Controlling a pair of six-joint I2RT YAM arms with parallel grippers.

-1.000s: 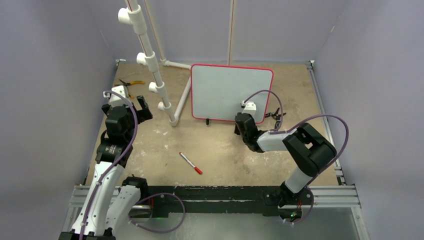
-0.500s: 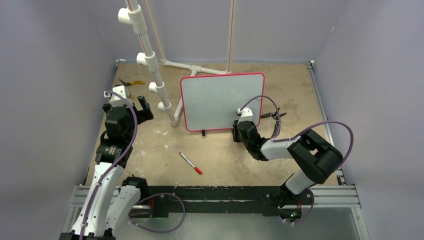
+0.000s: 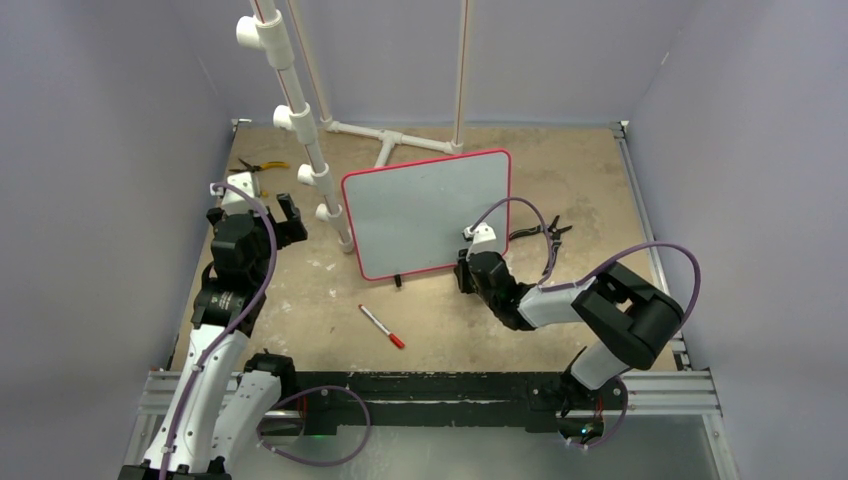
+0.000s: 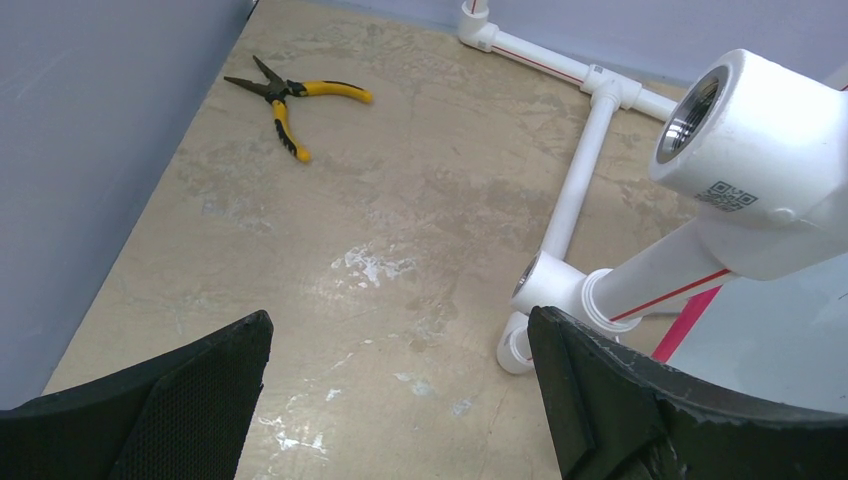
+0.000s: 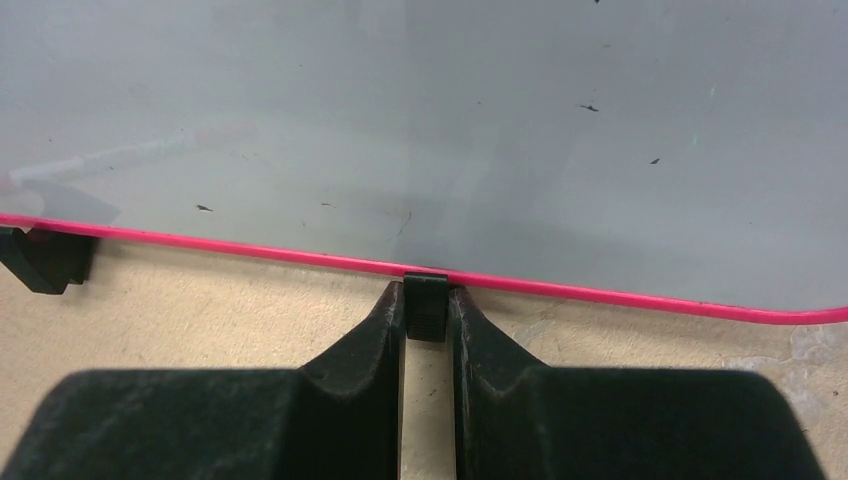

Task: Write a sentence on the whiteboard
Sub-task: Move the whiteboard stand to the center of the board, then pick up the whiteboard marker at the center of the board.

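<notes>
The right jaws pinch the whiteboard's (image 3: 425,210) black foot (image 5: 426,300), likely to position it for writing. The left jaws gape idle at its nine o'clock, and the marker (image 3: 381,326) lies untouched.

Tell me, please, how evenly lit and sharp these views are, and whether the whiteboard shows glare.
Top external: soft, even light, faint shadows, whiteboard dull grey without glare. Left wrist: pliers sharp, left gripper dark at the frame's bottom, showing little detail. Right wrist: whiteboard sharp, pale reflections at its left, right gripper dark.
</notes>
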